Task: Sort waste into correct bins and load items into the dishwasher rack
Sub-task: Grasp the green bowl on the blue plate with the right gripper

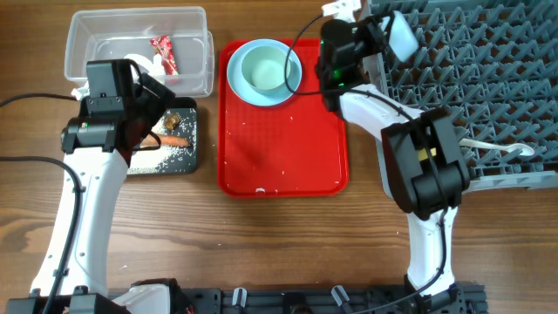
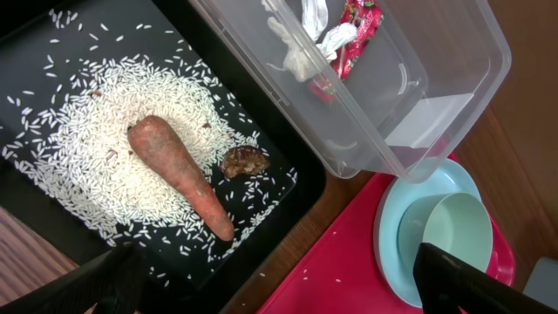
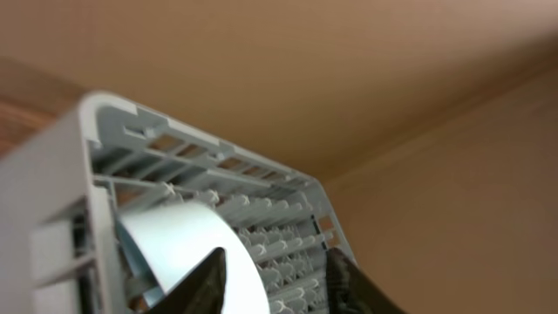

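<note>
The left gripper (image 2: 272, 253) hangs with its jaws wide apart and holds nothing. It is left of the tray (image 1: 283, 148), over the far edge of the black tub (image 2: 39, 196). In that tub, just left of the tray, rice (image 2: 87, 174) lies in a loose patch. The carrot (image 2: 179, 174) lies across the rice, and the scrap (image 2: 244, 161) is just beside the carrot's thin end. Behind the black tub, also left of the tray, is the clear tub (image 2: 436, 52), with the wrapper (image 2: 357, 30) and the tissue (image 2: 301, 39) together near the middle.

The right gripper (image 3: 277, 262) is right of the tray's far corner, above the far corner of the rack (image 1: 488, 78). Its fingers stand apart with pegs showing between them. The rack bowl (image 3: 174, 240) stands on edge among the pegs, partly behind one finger; whether they touch I cannot tell. Farther right of the tray, the spoon (image 1: 501, 148) lies on the rack's front part.

On the tray's far end sits the plate (image 1: 234, 65) with the tray bowl (image 1: 268, 70) inside it.
</note>
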### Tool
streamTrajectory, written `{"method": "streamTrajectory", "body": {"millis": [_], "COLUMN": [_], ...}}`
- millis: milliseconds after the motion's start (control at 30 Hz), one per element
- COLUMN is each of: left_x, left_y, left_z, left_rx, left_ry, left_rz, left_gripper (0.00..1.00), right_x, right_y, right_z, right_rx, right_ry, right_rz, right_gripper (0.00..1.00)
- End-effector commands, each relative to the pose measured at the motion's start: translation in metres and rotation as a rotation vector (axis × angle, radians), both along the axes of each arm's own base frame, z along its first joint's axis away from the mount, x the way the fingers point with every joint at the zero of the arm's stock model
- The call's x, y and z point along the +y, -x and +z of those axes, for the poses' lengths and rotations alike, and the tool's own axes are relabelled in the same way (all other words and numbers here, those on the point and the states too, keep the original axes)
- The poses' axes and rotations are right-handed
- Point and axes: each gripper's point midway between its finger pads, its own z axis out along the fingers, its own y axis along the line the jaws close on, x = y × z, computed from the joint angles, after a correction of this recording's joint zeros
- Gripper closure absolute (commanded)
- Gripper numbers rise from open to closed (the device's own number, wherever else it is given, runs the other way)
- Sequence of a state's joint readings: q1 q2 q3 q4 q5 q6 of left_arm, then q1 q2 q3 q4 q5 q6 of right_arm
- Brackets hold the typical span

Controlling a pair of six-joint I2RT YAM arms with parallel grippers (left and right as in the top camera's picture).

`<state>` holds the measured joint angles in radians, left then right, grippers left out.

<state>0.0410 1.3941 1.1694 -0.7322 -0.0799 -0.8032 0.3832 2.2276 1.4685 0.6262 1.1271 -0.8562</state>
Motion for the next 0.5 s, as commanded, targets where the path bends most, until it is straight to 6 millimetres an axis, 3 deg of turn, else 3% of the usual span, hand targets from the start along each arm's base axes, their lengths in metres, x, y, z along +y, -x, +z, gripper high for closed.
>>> {"method": "streamTrajectory", "body": {"millis": [0, 100, 133, 200, 333, 467], "left_x": [-0.001, -0.001, -0.001, -0.001, -0.001, -0.001], "left_y": [0.000, 0.000, 0.000, 0.000, 0.000, 0.000], "left_z": [-0.003, -0.003, -0.003, -0.003, -0.002, -0.003], "left_rx": [0.007, 0.007, 0.007, 0.007, 0.006, 0.007], "left_ry": [-0.008, -0.008, -0.008, -0.008, -0.008, -0.008], "left_rz": [-0.010, -0.010, -0.010, -0.010, -0.010, -0.010], "left_gripper": [0.00, 0.00, 0.00, 0.00, 0.00, 0.00], "right_x": [0.017, 0.031, 0.037, 0.045, 0.086, 0.115], "right_y": [0.004, 0.011, 0.021, 0.031, 0.046, 0.046], "right_z": [0.008, 0.021, 0.030, 0.037, 0.044, 0.050], "right_rx": [-0.072, -0.166, -0.257, -0.350, -0.441, -0.477], "right_ry": [-0.037, -0.088, -0.148, -0.218, -0.317, -0.372], "right_rz": [0.005, 0.000, -0.037, -0.067, -0.004, 0.102], "right_gripper": [0.50, 0.05, 0.00, 0.00, 0.00, 0.00]}}
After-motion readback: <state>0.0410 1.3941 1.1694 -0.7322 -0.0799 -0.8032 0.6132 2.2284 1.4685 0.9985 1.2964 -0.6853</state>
